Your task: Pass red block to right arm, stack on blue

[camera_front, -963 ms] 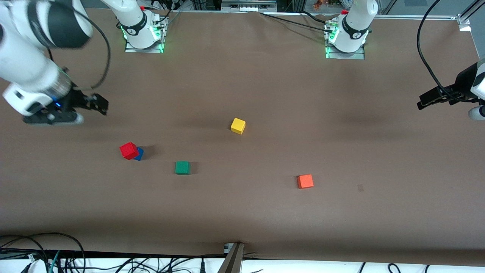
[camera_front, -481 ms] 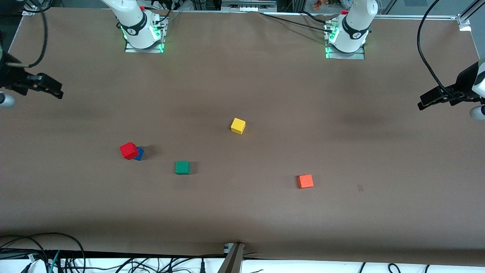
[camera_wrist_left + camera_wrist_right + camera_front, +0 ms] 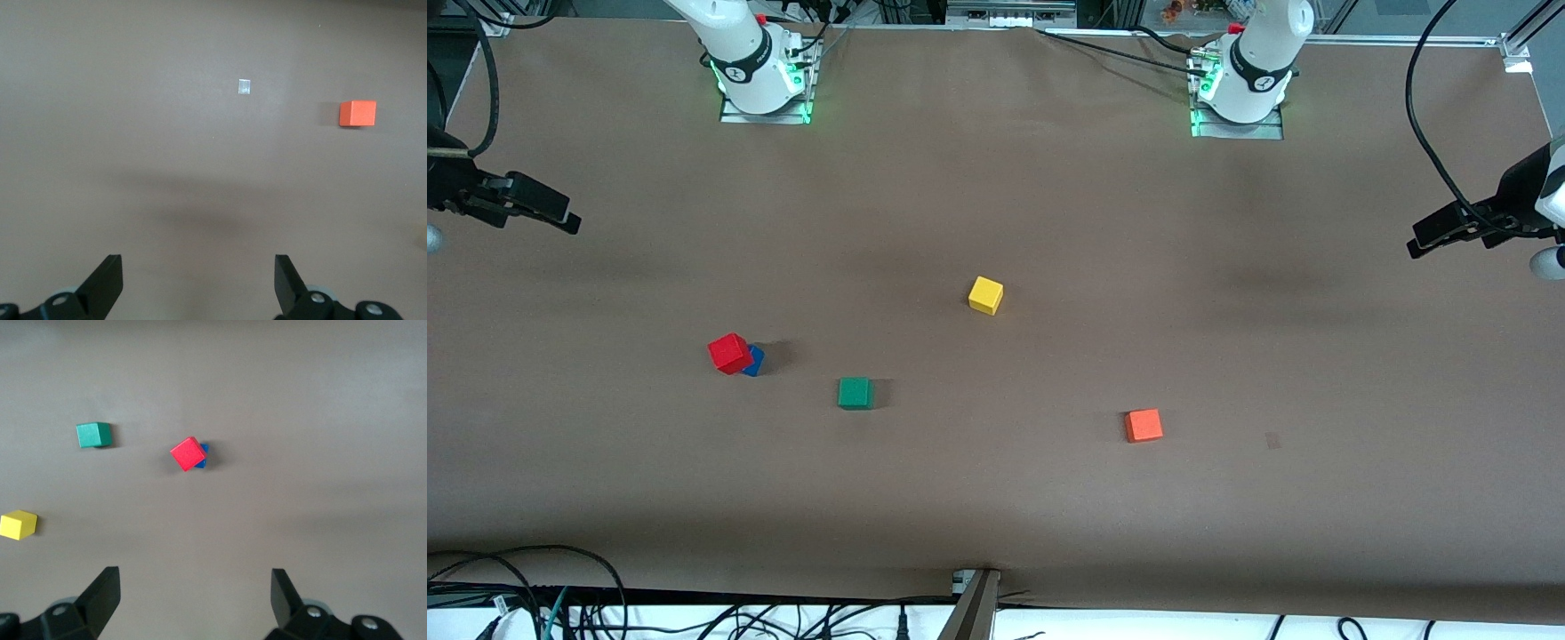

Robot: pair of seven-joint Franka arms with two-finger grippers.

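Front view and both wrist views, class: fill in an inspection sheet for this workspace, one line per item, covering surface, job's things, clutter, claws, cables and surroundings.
Surface: brown table, a small pale mark toward the left arm's end.
Job's things: red block sits on the blue cube, turned askew so blue shows at one side.
Clutter: green cube, yellow cube, orange-red cube, each apart on the table.
Claws: right claw open, empty, over the table's edge; left claw open, empty, over its own end.
Cables: black leads along the near edge, more at the bases.
Surroundings: metal frame beyond the far edge, white strip and a post at the near edge.
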